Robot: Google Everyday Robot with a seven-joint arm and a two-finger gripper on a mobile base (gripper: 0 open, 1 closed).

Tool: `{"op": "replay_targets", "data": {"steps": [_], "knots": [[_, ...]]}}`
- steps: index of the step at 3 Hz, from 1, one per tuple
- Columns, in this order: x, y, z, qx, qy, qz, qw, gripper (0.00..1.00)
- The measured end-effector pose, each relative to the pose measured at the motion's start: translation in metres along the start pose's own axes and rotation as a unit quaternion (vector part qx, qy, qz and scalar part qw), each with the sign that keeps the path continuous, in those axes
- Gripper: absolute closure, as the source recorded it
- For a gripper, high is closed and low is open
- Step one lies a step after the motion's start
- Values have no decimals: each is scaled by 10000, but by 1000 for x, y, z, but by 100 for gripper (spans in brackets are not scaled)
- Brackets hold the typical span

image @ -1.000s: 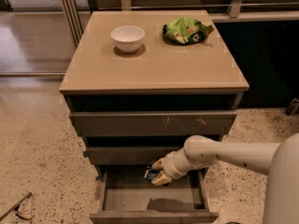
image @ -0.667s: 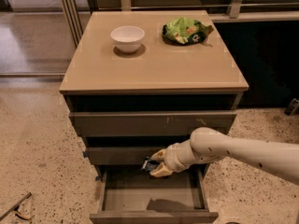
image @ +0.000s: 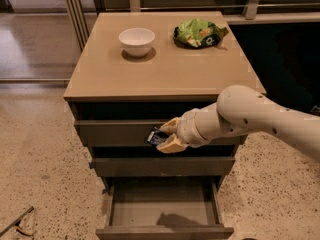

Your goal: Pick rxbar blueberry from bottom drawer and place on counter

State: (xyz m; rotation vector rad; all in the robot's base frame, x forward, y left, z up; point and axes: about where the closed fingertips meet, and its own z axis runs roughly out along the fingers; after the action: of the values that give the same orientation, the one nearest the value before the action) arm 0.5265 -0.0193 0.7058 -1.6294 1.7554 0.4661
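**Bar pinched in gripper, in front of top drawer**

Floor [image: 40,154]: pale speckled stone, matte.

Cabinet [image: 85,134]: one, boxy, grey-brown fronts. Drawers: three, wide and flat-faced. The upper two are closed. The bottom drawer [image: 145,204] is pulled out, a shallow rectangular tray with a bare inside and a dark shadow on its base.

Counter [image: 165,74]: flat, square, beige-tan, smooth with a faint gloss.

Arm [image: 260,116]: one, cream, rounded hard shell, entering from the right edge.

Snack bag [image: 199,33]: one, green, crinkled foil, at the counter's back right.

Bowl [image: 136,40]: one, white, round, smooth, at the counter's back left, well apart from the bag.

Gripper [image: 165,135]: one, two tan fingers, hanging in front of the top drawer's face, below the counter's edge and above the open tray. The fingers are closed onto the bar, one above and one below.

Rxbar blueberry [image: 155,136]: one, small, flat, dark navy wrapper with pale print, pinched at the fingertips. It juts left of them, tilted, and is clear of both drawer and counter.
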Motion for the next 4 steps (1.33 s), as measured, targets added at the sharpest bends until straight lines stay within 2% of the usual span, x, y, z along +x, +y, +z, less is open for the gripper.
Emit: {"op": "replay_targets", "data": {"steps": [1,2,3,4], "knots": [[0,0,0,-1,-1,1,10000,100],[-18,-9,-17,134,-55,54,9999,100],[-65,-26,-52,265,-305,115,9991,100],[-126,-44,-99,482,-532,-98,9974,100]]}}
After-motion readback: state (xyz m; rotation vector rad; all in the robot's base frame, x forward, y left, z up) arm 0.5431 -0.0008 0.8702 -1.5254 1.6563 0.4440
